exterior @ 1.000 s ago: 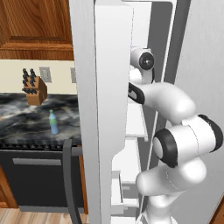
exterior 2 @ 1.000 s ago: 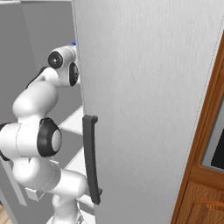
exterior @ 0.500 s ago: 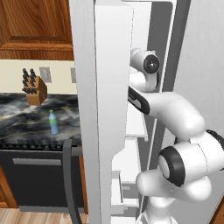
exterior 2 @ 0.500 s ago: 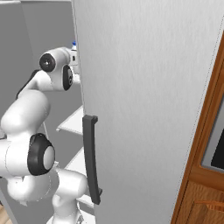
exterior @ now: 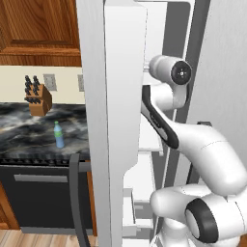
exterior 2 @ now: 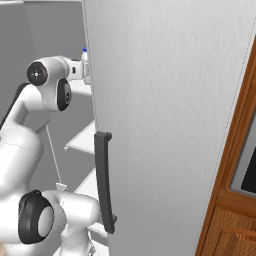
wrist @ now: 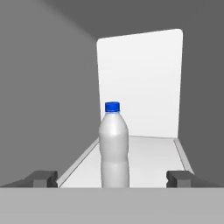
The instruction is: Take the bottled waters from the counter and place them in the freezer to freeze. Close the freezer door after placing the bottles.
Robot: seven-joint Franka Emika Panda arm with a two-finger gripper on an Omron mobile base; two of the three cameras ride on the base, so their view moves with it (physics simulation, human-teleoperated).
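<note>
The claw [wrist: 112, 179] is spread wide, its two small dark fingertips [wrist: 43, 178] standing far apart at either side of the hand view with nothing pinched between them. Straight ahead of the claw, in line with the gap between the tips and a little beyond them, the slim white plastic bottle with a blue cap [wrist: 113, 146] stands upright on a white shelf [wrist: 153, 159] inside the tall light-grey freezer [wrist: 48, 87]. The tips do not touch the bottle. Behind it rises the white back wall [wrist: 140, 83] of the compartment.

In the right base view the blue cap of that bottle [exterior 2: 85, 51] peeks out just past the arm's wrist, beside the edge of the flat light-grey door with a dark vertical handle [exterior 2: 165, 125].

Well away from the claw, to its left and outside the freezer, the translucent blue-green bottle with a green cap [exterior: 58, 135] stands upright on the dark marble-look surface [exterior: 29, 128]. A wooden knife block [exterior: 37, 96] sits farther back on that surface. The tall light-grey freezer door [exterior: 113, 120] stands open between the claw and that bottle.
</note>
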